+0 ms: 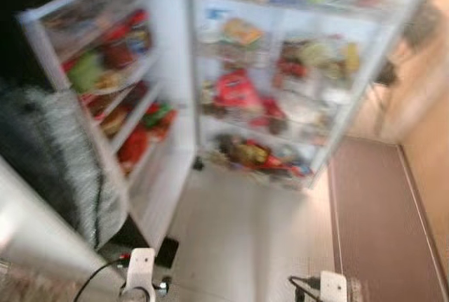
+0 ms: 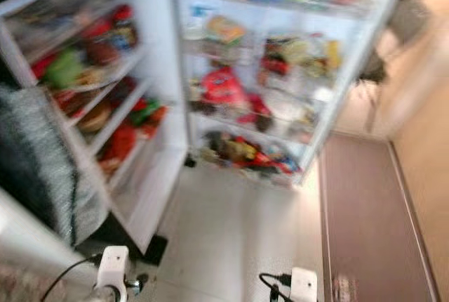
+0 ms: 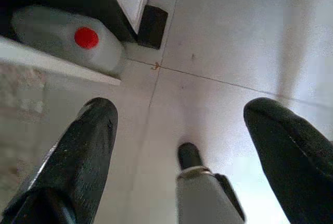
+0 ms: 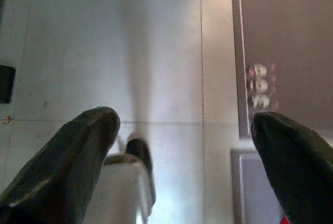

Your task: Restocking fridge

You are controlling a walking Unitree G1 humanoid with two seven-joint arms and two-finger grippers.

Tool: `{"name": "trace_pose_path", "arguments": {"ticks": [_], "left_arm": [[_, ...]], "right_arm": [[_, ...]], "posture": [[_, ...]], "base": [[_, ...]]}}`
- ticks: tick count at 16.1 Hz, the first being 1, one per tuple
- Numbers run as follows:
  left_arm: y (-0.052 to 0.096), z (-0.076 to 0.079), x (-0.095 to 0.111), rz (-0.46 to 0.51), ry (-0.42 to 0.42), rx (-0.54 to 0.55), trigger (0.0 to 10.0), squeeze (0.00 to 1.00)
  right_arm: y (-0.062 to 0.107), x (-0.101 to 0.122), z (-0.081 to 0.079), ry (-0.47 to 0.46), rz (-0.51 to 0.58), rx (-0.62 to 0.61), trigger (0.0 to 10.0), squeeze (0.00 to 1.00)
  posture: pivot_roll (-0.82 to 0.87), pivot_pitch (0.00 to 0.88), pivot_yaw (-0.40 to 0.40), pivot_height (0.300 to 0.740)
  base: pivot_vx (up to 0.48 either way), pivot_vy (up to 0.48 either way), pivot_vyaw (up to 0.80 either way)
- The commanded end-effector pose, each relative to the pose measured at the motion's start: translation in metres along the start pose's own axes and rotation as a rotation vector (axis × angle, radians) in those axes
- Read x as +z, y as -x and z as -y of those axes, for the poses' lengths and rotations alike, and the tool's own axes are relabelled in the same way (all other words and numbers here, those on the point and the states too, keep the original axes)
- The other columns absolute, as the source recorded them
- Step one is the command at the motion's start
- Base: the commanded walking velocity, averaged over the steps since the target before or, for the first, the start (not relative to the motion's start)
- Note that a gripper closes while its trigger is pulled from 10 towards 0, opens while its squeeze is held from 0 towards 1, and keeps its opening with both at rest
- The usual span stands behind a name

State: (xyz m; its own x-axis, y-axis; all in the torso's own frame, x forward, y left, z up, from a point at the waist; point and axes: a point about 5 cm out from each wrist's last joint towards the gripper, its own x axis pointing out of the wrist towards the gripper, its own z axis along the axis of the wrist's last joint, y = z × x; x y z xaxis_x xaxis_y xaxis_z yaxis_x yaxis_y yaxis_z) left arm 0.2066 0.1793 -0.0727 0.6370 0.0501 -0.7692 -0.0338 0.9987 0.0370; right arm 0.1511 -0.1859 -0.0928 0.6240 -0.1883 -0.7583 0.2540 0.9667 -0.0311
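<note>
The fridge [image 1: 280,84] stands open ahead, blurred, its glass shelves packed with red, yellow and green packets. Its door [image 1: 165,70] swings out to the right, and the door racks [image 1: 119,84] hold jars and bottles. Both arms hang low at the picture's bottom edge: the left wrist [image 1: 140,270] and the right wrist [image 1: 330,286]. My left gripper [image 3: 182,125] is open over the pale floor tiles with nothing between its fingers. My right gripper [image 4: 184,125] is open too, above the tiles beside a brown strip.
A grey speckled cloth [image 1: 42,154] hangs at the left by a white edge [image 1: 35,239]. A translucent jug with a red cap [image 3: 67,39] lies on the floor near a black block [image 3: 152,26]. Brown flooring [image 1: 379,225] runs along the right, by a beige wall.
</note>
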Motion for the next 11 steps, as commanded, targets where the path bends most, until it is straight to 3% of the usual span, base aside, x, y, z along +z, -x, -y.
{"name": "trace_pose_path", "arguments": {"ticks": [1,8,11], "left_arm": [[0.0,0.004,-0.002,-0.015,-0.005,-0.008,10.0,0.0],[0.0,0.002,-0.001,-0.019,-0.012,-0.002,10.0,0.0],[0.0,-0.002,-0.001,-0.023,-0.023,0.012,10.0,0.0]], "right_arm": [[0.001,-0.002,0.005,-0.003,-0.009,-0.015,10.0,0.0],[0.001,0.001,0.006,-0.027,0.039,-0.069,10.0,0.0],[0.006,0.011,0.012,-0.009,0.183,-0.214,10.0,0.0]], "posture": [[-0.12,0.036,0.039,0.74],[-0.13,0.048,0.042,0.74],[-0.13,0.047,0.044,0.74]], "base": [[0.0,0.0,-0.77],[0.0,0.0,0.0],[0.0,0.0,0.0]]}}
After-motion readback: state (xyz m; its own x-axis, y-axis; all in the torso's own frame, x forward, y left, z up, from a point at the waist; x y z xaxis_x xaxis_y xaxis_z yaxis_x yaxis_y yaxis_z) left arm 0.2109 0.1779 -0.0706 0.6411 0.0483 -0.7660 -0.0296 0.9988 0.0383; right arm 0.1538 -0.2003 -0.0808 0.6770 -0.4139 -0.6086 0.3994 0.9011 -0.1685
